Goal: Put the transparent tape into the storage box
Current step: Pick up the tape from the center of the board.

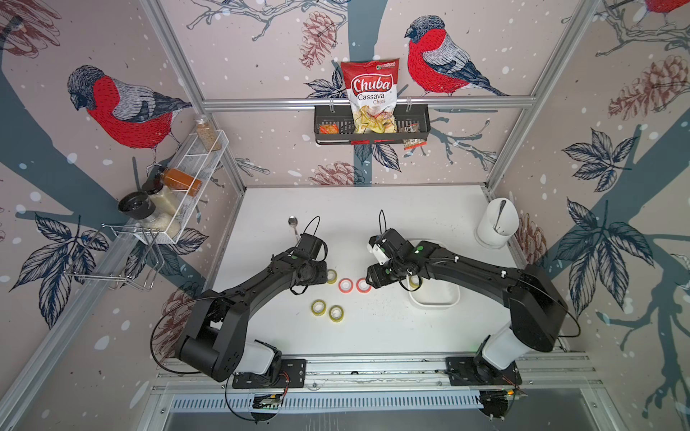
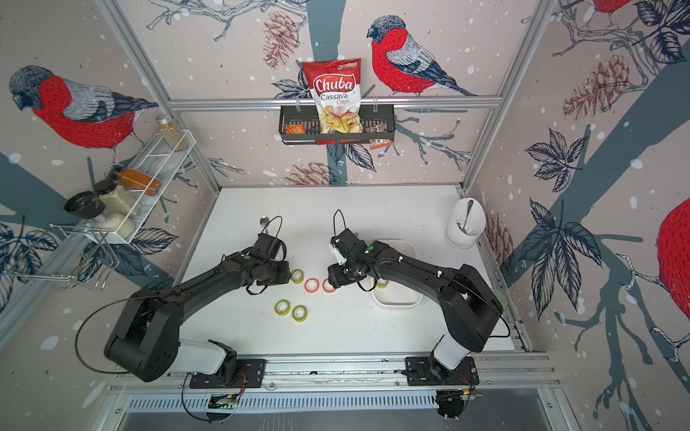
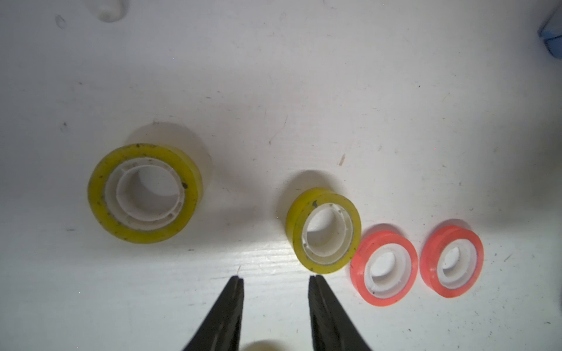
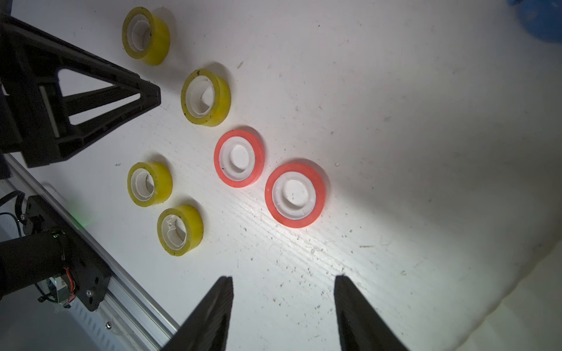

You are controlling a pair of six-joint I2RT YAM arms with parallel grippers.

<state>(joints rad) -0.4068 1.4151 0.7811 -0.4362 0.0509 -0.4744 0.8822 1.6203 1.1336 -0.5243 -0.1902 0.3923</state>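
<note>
Several yellowish transparent tape rolls lie flat on the white table. One [image 1: 331, 276] [image 3: 324, 231] lies just ahead of my left gripper's tips, and two [image 1: 318, 306] [image 1: 336, 312] lie nearer the front. A further roll [image 3: 144, 193] lies beside the left gripper. Two red rolls [image 1: 345, 285] [image 4: 295, 194] lie between the grippers. The storage box [image 1: 433, 303], a shallow white tub, sits under my right arm with one yellowish roll [image 1: 413, 280] inside. My left gripper [image 3: 276, 278] is open and holds nothing. My right gripper [image 4: 282, 278] is open and empty, just short of the nearer red roll.
A tall white cup [image 1: 496, 224] holding a spoon stands at the back right. A loose spoon [image 1: 294, 224] lies behind the left gripper. A black basket [image 1: 373, 128] with a chips bag hangs on the back wall. A white wire rack [image 1: 194, 168] with jars hangs on the left wall.
</note>
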